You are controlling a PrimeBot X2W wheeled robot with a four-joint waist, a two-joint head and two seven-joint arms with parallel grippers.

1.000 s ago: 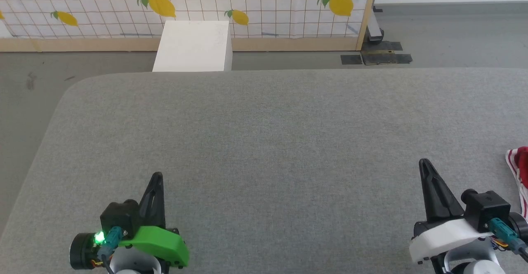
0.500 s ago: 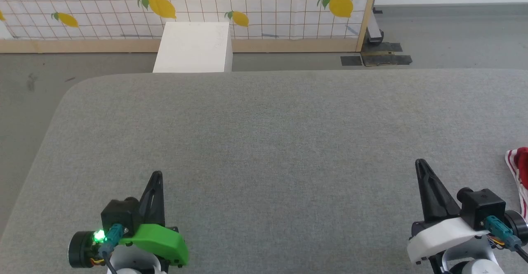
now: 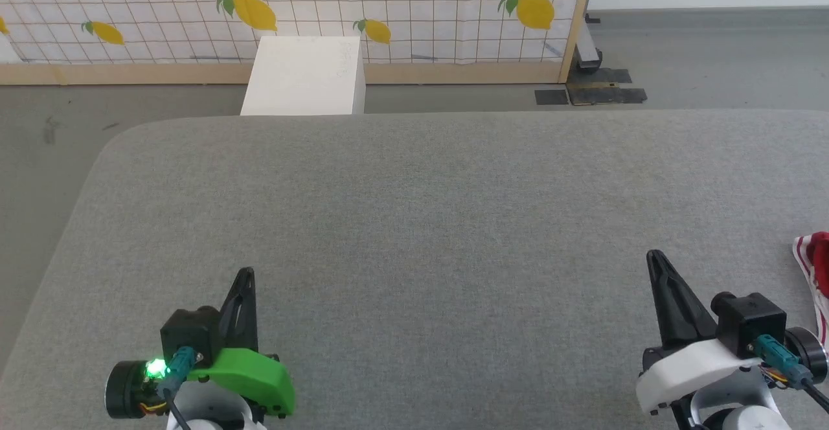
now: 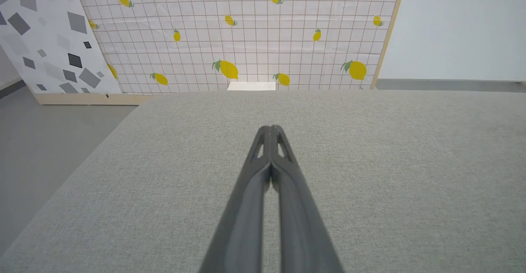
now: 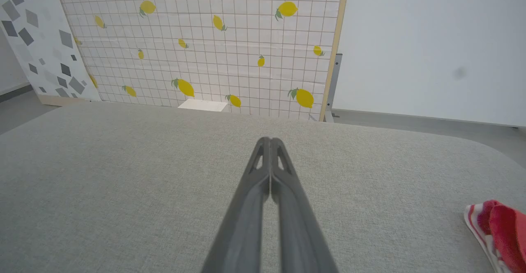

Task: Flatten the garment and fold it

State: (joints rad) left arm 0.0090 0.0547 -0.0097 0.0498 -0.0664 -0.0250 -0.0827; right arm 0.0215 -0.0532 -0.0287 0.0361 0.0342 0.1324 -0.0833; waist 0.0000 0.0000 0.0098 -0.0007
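Observation:
A small part of the garment (image 3: 817,268), red with red-and-white striped trim, shows at the right edge of the head view on the grey table; the rest is cut off. The right wrist view has the garment (image 5: 499,232) at its lower right. My right gripper (image 3: 653,257) hovers to the left of the cloth, apart from it, its tips pressed together and holding nothing. The right gripper (image 5: 270,140) shows the same closed tips in its own wrist view. At the lower left my left gripper (image 3: 246,274) is shut and empty, as the left gripper (image 4: 270,128) is in its wrist view.
The grey fabric table (image 3: 421,223) spreads wide, with a rounded far-left corner. Behind it stand a white box (image 3: 303,75) on the floor and a lemon-patterned grid screen (image 3: 291,9) with a wooden frame. Dark plates (image 3: 589,93) lie on the floor at the far right.
The right gripper has drifted slightly left in the head view. The view itself has shifted a little. The left gripper and the cloth stay put.

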